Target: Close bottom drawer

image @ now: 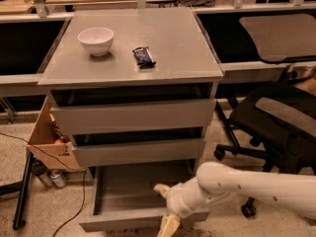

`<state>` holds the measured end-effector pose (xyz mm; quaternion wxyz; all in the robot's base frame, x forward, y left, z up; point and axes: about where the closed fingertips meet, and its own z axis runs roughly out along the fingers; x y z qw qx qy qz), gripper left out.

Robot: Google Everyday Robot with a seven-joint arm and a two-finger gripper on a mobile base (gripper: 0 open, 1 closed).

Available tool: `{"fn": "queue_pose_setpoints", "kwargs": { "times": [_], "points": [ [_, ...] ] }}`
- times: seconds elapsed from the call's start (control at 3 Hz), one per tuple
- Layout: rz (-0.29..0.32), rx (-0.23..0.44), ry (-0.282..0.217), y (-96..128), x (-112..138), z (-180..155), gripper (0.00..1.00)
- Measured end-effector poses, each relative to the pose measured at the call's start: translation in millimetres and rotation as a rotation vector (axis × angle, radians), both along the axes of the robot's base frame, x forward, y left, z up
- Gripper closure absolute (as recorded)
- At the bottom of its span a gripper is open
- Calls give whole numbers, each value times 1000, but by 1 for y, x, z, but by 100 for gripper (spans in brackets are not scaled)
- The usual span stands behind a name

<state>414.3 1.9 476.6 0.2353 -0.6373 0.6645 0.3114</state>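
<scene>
Camera view has the gripper low at the front of the bottom drawer, at the panel's upper edge and right of its middle; whether it is spread wide or narrow I cannot tell. The pale arm runs off to the gripper's right. That drawer stands pulled well out, its grey inside bare just behind the gripper.

Directly above are the two taller drawer fronts, the middle drawer and the top drawer, both nearly in. Higher up, on the desk, sit a white bowl and a dark snack bar. An office chair stands to the right, a cardboard box far to the left.

To close it well, I judge the gripper should press flat on the outer face and push straight back, level. An off-centre push could skew the drawer, so shifting toward the panel's middle would help.
</scene>
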Motion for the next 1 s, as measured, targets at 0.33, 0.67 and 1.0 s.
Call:
{"fn": "queue_pose_setpoints", "kwargs": {
  "times": [0.33,0.67,1.0],
  "points": [
    [-38,54,66,23,-15,-50,0],
    [-133,112,130,43,-23,-99,0],
    [-187,127,188,59,-24,-139,0]
  ]
}}
